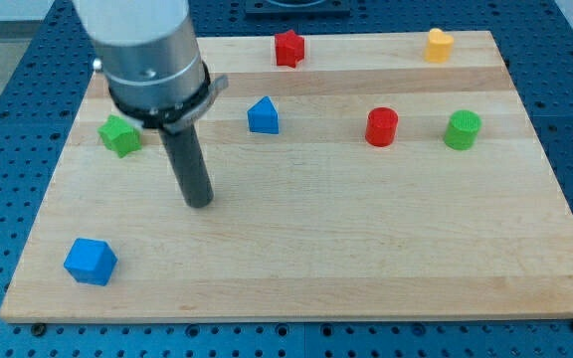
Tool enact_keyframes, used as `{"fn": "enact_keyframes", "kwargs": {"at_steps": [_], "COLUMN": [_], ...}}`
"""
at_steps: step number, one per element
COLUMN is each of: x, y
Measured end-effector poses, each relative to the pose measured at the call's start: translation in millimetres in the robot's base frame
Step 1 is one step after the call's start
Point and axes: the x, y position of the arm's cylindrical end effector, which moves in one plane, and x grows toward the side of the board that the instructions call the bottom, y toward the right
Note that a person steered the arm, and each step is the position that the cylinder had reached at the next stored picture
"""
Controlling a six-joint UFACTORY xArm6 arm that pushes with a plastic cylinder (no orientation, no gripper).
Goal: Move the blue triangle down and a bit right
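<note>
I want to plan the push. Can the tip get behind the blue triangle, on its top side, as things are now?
Probably yes. My tip sits below and left of the blue triangle, apart from it. The board above the triangle looks bare; the red star stands farther up, so it should not block.

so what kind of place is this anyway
Probably a robotics lab bench: a wooden board of small coloured blocks sits on a blue perforated mounting table, and my tip hangs from a metal arm.

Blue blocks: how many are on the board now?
2. The blue triangle block sits near the view's top centre, right of my tip; the blue cube block lies at the view's bottom left. The arm may hide others.
</note>
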Motion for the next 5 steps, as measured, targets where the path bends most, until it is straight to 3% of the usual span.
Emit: {"fn": "enact_keyframes", "kwargs": {"at_steps": [4,5], "x": [-133.2,-144.4], "y": [0.1,23.8]}}
